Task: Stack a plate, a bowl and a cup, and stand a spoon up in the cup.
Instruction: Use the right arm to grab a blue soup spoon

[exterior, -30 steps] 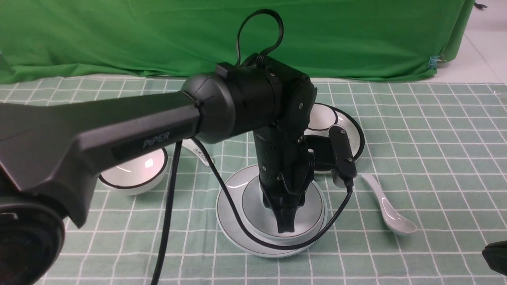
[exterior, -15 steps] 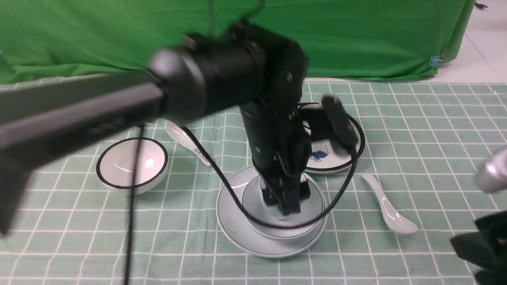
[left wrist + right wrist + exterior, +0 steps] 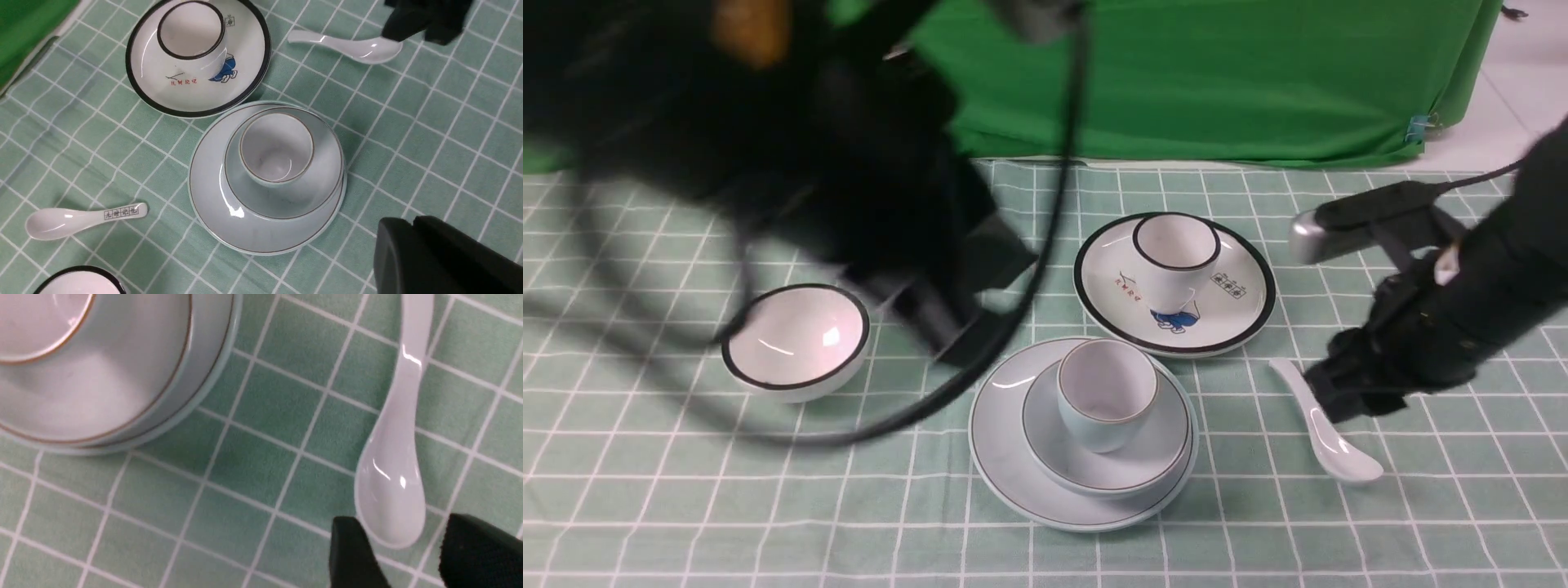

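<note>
Step in hand, as judged: picking up the spoon (image 3: 1331, 445), the only part not yet placed.

1. Keep the left gripper (image 3: 412, 245) high and to the left, clear of the stack.
2. Treat the stack at centre as finished. The plate (image 3: 1005, 441) lies on the checked cloth (image 3: 1421, 506), the bowl (image 3: 1045, 433) sits in the plate, and the cup (image 3: 1107, 392) stands upright in the bowl. Do not brush it during approach.
3. The spoon lies flat on the cloth just to the right of the stack, its handle pointing away from the robot. Glossy ceramic is likely to slip, so centre it between the fingers before closing.

End effectors:
- Left gripper: fingers pressed together, holding nothing.
- Right gripper (image 3: 402, 557): jaws apart, still well above the spoon, one finger on each side of its bowl end. Nothing is held. No finger touches the spoon.
</note>
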{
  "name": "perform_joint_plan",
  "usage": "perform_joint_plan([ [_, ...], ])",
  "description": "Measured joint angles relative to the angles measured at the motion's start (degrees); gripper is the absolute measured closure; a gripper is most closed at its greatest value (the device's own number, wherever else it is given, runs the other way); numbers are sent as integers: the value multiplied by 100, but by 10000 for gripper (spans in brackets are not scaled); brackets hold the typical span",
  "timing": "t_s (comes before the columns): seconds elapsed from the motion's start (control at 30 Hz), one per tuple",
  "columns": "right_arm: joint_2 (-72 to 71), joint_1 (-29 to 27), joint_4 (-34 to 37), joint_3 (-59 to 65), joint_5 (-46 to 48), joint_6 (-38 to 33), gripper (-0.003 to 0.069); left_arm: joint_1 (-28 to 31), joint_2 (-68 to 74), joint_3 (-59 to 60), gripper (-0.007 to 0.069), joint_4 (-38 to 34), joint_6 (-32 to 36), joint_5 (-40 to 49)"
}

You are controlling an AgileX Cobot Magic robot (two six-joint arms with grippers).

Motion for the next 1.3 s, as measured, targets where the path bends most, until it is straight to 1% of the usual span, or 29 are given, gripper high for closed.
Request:
perform_joint_plan([
  [0.1,614,-134,71,-393,-43,-122,313,0,-810,1042,618,-143,-225,-855],
  [0.13,971,-185,84,-672,-50,-149,302,0,-1414,1783,618,-298,-267,-1590],
  [0.17,1054,-193,92,-700,-50,-155,297,0,-1541,1944,618,-360,-277,-1760],
  [0.2,1419,-235,92,-982,-44,-184,270,0,-2019,2546,618,-488,-295,-2416],
  [0.23,1494,-241,92,-1034,-44,-193,265,0,-2128,2682,618,-542,-309,-2568],
  [0.27,1697,-258,92,-1156,-44,-219,251,0,-2430,2998,618,-605,-315,-2959],
  [0.33,1998,-308,97,-1388,-40,-273,242,0,-2871,3559,618,-710,-327,-3427],
  [0.5,2321,-366,96,-1611,-86,-283,239,0,-3311,3898,616,-768,-331,-3579],
  [0.7,2556,-371,75,-1643,-161,-283,240,0,-3324,3909,615,-794,-331,-3614],
  [0.77,2593,-371,70,-1673,-157,-302,267,0,-3324,3909,615,-844,-331,-3614],
  [0.83,2602,-371,30,-1692,-144,-310,319,0,-3324,3909,615,-865,-331,-3614],
  [0.87,2606,-372,-3,-1692,-138,-344,377,0,-3324,3909,615,-877,-333,-3614],
  [0.9,2608,-377,-19,-1692,-123,-387,417,0,-3324,3909,615,-874,-333,-3609],
  [0.93,2613,-377,-29,-1692,-123,-402,417,0,-3324,3909,615,-879,-333,-3609],
  [0.97,2613,-377,-19,-1697,-94,-453,493,0,-3324,3909,615,-897,-338,-3591],
  [1.13,2314,-377,72,-1483,-73,-573,487,0,-3324,3909,615,-897,-338,-3500],
  [1.2,1294,-313,222,-707,-589,-586,487,0,-3324,3909,615,-897,-272,-3401],
  [1.27,256,-164,481,98,-1621,-617,487,0,-3324,3909,615,-897,-175,-3390],
  [1.3,5,-102,618,438,-1980,-617,487,0,-3324,3909,615,-897,-153,-3389],
])
